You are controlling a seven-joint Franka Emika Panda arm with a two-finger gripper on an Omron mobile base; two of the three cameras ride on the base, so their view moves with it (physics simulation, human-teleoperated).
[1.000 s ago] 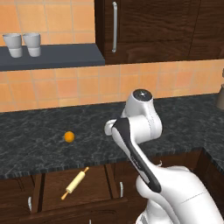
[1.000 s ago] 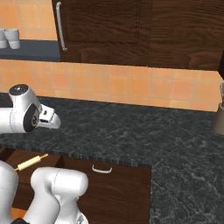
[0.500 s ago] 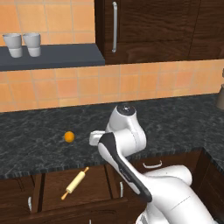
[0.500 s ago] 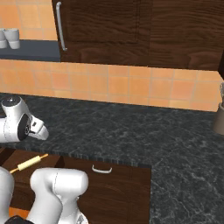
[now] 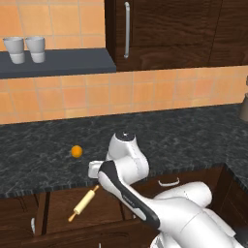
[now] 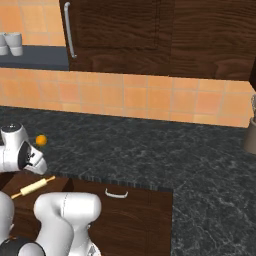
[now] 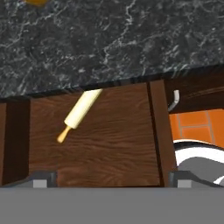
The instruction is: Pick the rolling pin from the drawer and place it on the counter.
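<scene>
The rolling pin [image 5: 85, 203] lies flat on the bottom of the open drawer [image 5: 58, 213], its long axis diagonal, one handle toward the counter [image 5: 43, 160] edge. The gripper [image 7: 109, 178] hovers above, jaws wide apart, holding nothing.

arm swung left, over drawer [image 5: 58, 213]

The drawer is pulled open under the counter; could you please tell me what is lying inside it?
Inside the drawer lies one rolling pin, slanted on the wood-grain bottom. Its far end reaches close to the counter edge, so that handle and the drawer's back are hidden in the hand view.
</scene>
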